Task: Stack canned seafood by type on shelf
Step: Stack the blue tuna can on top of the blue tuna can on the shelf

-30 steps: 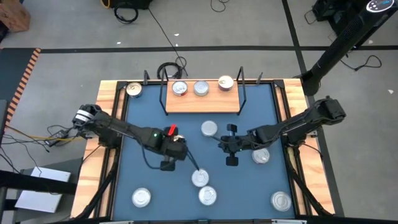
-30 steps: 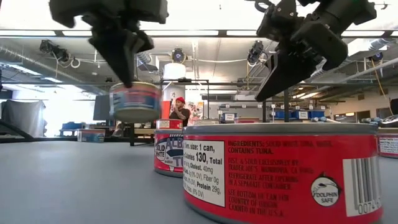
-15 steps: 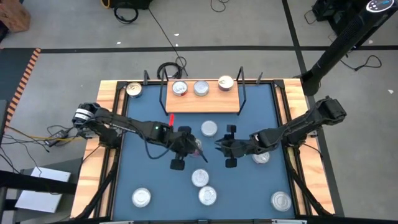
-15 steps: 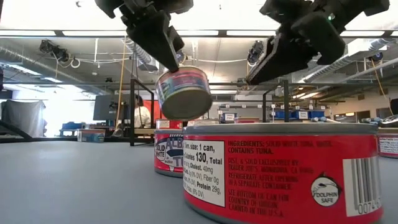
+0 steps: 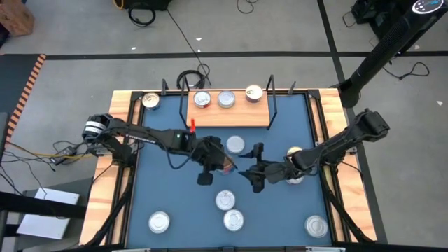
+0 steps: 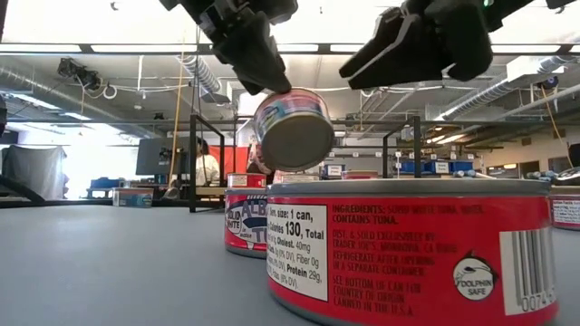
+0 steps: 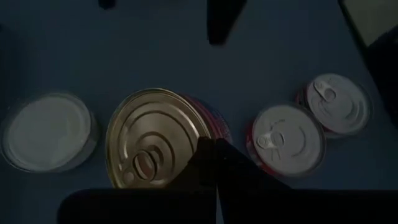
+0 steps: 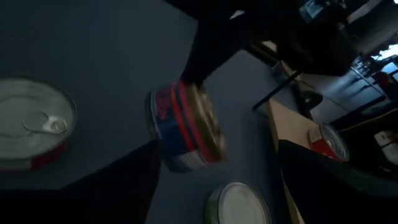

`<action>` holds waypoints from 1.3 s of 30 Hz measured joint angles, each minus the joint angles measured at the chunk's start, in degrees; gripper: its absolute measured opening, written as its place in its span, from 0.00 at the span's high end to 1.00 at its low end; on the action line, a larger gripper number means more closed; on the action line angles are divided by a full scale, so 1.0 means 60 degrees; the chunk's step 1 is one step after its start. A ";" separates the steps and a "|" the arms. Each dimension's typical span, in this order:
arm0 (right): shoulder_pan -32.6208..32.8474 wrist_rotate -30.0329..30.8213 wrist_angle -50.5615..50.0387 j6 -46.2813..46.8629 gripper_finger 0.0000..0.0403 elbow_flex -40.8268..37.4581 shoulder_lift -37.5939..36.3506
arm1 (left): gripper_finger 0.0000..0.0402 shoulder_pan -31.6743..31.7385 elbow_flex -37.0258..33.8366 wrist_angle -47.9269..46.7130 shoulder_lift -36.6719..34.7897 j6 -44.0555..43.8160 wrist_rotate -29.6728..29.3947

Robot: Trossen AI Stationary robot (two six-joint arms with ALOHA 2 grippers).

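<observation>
Midair, your left gripper pinches a tilted tuna tin above the table's middle, while your right gripper faces it just beside, fingers spread wide and empty.

Nearest the low camera, a red can reads "SOLID WHITE TUNA", "CONTAINS TUNA", "DOLPHIN SAFE" and "Calories 130"; a second red can behind it shows "SOLID WHITE". If this is a handover, square the tin between the right fingers before you loosen the left pinch. Farther back, the wooden shelf already holds three tins, so match labels before stacking.
</observation>
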 joint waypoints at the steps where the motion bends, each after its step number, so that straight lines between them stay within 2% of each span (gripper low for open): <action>1: -0.0008 0.0025 -0.0004 -0.0083 0.17 0.0002 0.0044 | 1.00 0.0048 0.0000 0.0089 0.0000 0.0004 0.0032; 7: -0.0091 0.0236 0.0507 -0.0399 0.13 -0.0005 0.0676 | 1.00 0.0255 0.0004 0.0315 0.0000 0.0026 0.0038; 11: -0.0101 0.0676 0.1006 -0.0681 0.13 -0.0005 0.0970 | 1.00 0.0303 0.0004 0.0353 0.0000 0.0011 0.0094; 16: -0.0218 0.0688 0.1119 -0.0835 0.15 -0.0001 0.0981 | 1.00 0.0303 0.0004 0.0481 0.0000 0.0007 0.0176; 21: -0.0464 -0.0259 0.1041 -0.0989 0.17 -0.0001 0.0981 | 1.00 0.0303 0.0004 0.0553 0.0000 0.0000 0.0198; 39: -0.0535 -0.0584 0.1212 -0.0554 0.17 -0.0001 0.0977 | 1.00 0.0445 0.0011 0.0919 0.0000 0.0106 -0.0009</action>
